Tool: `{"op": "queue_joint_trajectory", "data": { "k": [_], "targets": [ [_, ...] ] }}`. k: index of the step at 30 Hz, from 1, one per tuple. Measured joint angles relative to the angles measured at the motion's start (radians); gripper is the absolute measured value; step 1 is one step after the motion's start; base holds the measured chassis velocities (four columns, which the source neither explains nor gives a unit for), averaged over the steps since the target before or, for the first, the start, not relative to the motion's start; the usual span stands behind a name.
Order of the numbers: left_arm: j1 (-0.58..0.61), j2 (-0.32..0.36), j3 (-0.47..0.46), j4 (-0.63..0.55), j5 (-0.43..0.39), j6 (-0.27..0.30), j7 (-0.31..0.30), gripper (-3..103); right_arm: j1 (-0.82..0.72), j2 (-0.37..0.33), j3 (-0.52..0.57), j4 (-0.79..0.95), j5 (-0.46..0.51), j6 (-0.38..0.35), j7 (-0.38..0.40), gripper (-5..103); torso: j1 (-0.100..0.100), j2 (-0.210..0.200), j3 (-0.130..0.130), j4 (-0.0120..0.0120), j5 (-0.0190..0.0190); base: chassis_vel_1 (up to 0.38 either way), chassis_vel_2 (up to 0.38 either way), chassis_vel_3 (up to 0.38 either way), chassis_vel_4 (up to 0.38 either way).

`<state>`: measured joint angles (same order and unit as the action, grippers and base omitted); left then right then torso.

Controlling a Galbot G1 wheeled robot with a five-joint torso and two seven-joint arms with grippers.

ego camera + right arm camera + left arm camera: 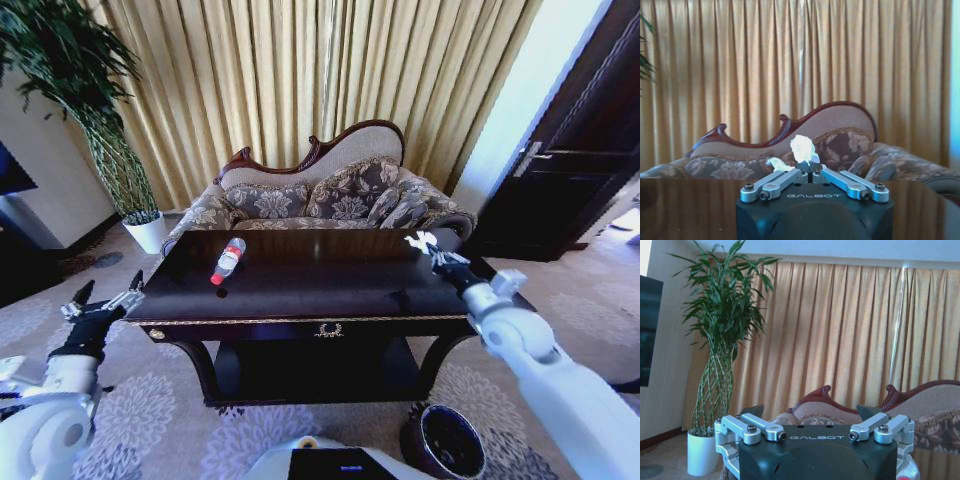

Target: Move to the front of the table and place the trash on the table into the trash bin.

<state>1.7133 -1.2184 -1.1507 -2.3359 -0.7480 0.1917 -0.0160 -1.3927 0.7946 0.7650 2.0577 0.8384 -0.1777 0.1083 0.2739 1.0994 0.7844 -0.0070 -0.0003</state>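
- Behind the worktop (pixel 300 295) stands a patterned sofa (pixel 330 195) with a carved dark wood back, in front of gold curtains (pixel 300 70). A tall plant in a white pot (pixel 148 232) stands off the worktop's far left corner, and a dark door (pixel 580 150) is at the right. Nothing lies between the bottle and the paper wad on the glossy top.
- The worktop is long, dark and glossy, with a gold-trimmed front edge, a gold centre ornament and a lower shelf.
- A small clear bottle (pixel 228 259) with a red cap and label lies on its side towards the left of the worktop.
- The round dark trash bin (pixel 448 442), black inside, stands on the carpet below the worktop's front right corner.
- The right gripper (pixel 432 250) is over the far right part of the worktop, its fingers closed on a crumpled white paper wad (pixel 803 148).
- The left gripper (pixel 104 298) hovers off the worktop's left end, fingers spread wide and holding nothing.
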Motion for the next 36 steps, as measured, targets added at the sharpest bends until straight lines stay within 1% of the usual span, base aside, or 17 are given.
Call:
{"op": "queue_joint_trajectory", "data": {
  "k": [4, 8, 12, 26, 33, 36],
  "targets": [
    [-0.002, 0.01, 0.014, 0.002, 0.0, 0.0, 0.004, 100, -0.086, 0.035, 0.072, 0.036, -0.026, 0.001, 0.0, 0, 0.0, 0.0, 0.0, -0.0004, 0.0, 0.0, 0.0, 0.0, 0.0],
    [-0.001, 0.013, 0.022, 0.002, 0.001, 0.0, 0.005, 100, -0.121, 0.048, 0.096, 0.046, -0.034, 0.0, 0.0, 0, 0.0, 0.0, 0.0, -0.0005, 0.0, 0.0, 0.0, 0.0, 0.0],
    [0.005, 0.017, 0.025, -0.001, 0.003, 0.0, 0.007, 100, -0.135, 0.052, 0.1, 0.054, -0.042, -0.002, 0.0, 0, 0.0, 0.0, 0.0, -0.0002, 0.0, 0.0, 0.0, 0.0, 0.0],
    [0.018, 0.032, 0.012, -0.013, 0.002, 0.0, 0.006, 100, -0.126, 0.052, 0.086, 0.069, -0.038, -0.017, 0.007, 0, 0.0, 0.0, 0.0, -0.0003, 0.0, 0.0, 0.0, 0.0, 0.0],
    [0.022, 0.038, 0.011, -0.014, 0.002, 0.006, 0.006, 100, -0.133, 0.057, 0.084, 0.07, -0.037, -0.018, 0.007, 0, 0.0, 0.0, 0.0, -0.0003, 0.0001, 0.034, -0.034, -0.028, 0.021],
    [0.019, 0.045, 0.013, -0.012, 0.002, 0.018, 0.006, 100, -0.131, 0.058, 0.078, 0.069, -0.037, -0.019, 0.007, 0, 0.0, 0.0, 0.0, -0.0004, 0.0001, 0.063, -0.079, -0.079, 0.07]
  ]
}}
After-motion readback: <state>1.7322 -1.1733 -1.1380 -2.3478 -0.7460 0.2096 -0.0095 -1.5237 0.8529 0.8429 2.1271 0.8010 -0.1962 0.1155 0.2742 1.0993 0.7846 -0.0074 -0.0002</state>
